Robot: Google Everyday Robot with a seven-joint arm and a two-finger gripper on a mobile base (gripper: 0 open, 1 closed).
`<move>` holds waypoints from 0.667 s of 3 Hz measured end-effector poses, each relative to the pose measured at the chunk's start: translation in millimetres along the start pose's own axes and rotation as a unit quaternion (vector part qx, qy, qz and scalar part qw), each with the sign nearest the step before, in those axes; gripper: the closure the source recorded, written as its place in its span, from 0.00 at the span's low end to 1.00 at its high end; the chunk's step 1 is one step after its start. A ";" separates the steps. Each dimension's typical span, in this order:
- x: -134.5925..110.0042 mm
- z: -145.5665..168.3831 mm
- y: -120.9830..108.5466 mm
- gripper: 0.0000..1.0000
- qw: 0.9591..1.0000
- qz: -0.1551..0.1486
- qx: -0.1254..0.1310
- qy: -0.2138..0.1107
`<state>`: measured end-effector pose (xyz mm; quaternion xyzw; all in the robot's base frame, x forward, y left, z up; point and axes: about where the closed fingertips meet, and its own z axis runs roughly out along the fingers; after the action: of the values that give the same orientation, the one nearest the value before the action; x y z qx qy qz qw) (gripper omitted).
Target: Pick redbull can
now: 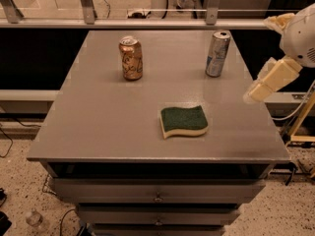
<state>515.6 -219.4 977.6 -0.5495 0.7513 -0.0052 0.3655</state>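
The redbull can, tall, slim and silver with blue patches, stands upright at the back right of the grey table. My gripper is the cream-coloured end of the white arm that comes in from the right edge of the view. It hangs above the table's right edge, to the right of the redbull can and nearer the front, apart from it. It holds nothing that I can see.
A copper-orange can stands upright at the back left. A green and yellow sponge lies front of centre. A metal rail with posts runs behind the table. Drawers sit below the tabletop.
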 end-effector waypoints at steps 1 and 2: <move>1.1 17.2 -19.7 0.00 0.997 0.027 0.028 -0.064; 1.0 17.2 -19.5 0.00 0.997 0.026 0.028 -0.064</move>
<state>541.0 -221.2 972.4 -0.5185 0.7401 0.0187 0.4278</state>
